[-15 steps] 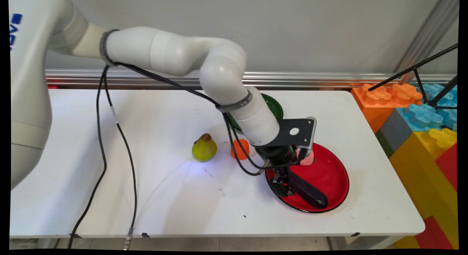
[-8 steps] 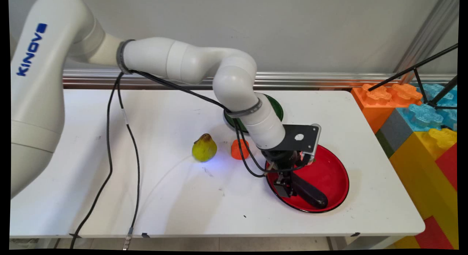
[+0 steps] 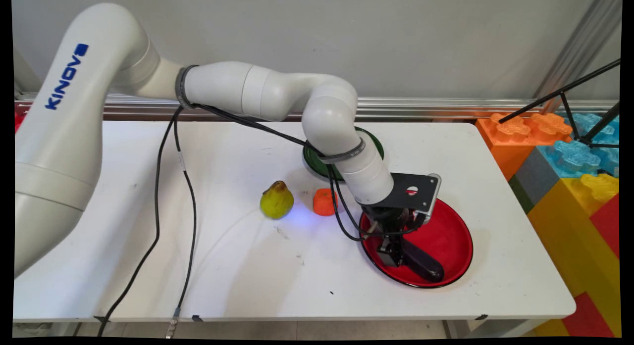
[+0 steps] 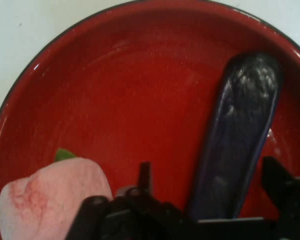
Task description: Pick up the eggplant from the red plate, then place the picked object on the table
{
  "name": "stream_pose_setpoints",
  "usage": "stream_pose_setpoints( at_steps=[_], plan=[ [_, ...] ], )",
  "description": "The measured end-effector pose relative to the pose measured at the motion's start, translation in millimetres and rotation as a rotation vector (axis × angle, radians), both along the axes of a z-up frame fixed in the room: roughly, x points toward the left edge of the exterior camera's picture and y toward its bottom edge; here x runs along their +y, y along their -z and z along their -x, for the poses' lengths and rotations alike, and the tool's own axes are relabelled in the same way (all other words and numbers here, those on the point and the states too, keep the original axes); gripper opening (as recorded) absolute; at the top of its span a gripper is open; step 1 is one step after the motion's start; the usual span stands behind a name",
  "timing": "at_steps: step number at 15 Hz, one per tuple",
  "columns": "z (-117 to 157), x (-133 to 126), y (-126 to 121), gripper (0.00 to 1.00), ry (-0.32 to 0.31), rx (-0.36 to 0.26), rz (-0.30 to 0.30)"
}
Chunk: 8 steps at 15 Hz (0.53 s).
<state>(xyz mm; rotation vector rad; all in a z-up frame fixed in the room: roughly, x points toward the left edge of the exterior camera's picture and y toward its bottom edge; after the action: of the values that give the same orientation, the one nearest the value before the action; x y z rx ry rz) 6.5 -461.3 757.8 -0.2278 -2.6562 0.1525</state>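
The hand view shows the inside of the red plate [image 4: 90, 100] from close: a long dark eggplant [image 4: 240, 135] lies between the two fingers [image 4: 277, 182] of the gripper [image 4: 210, 190], which are spread wide, one on each side of it, and I cannot tell if they touch it. To the left of the gripper in this view lies a pink peach [image 4: 50, 200] with a small green leaf, also in the plate. The main view hides this peach behind the wrist, but it shows what the hand camera does not: the gripper [image 3: 396, 253] is low in the plate [image 3: 446, 231], at the near end of the eggplant [image 3: 421, 263], which reaches away from it toward the plate's front rim. Behind the hand, on the table [image 3: 223, 275], an orange piece [image 3: 324, 202] lies near the wrist and a pear [image 3: 276, 200] stands just beyond it. A green plate [image 3: 317, 159] lies under the forearm, partly covered. The arm comes from the left, bends at the elbow and points steeply down, with the black cables [image 3: 183, 196] hanging from it.
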Motion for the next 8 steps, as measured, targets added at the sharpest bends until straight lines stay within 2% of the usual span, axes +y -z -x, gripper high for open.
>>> stream_pose_setpoints(
  at_steps=[8],
  plan=[
    [3.3,1.8,4.8,0.00,0.024,-0.008,-0.022]
  ],
)
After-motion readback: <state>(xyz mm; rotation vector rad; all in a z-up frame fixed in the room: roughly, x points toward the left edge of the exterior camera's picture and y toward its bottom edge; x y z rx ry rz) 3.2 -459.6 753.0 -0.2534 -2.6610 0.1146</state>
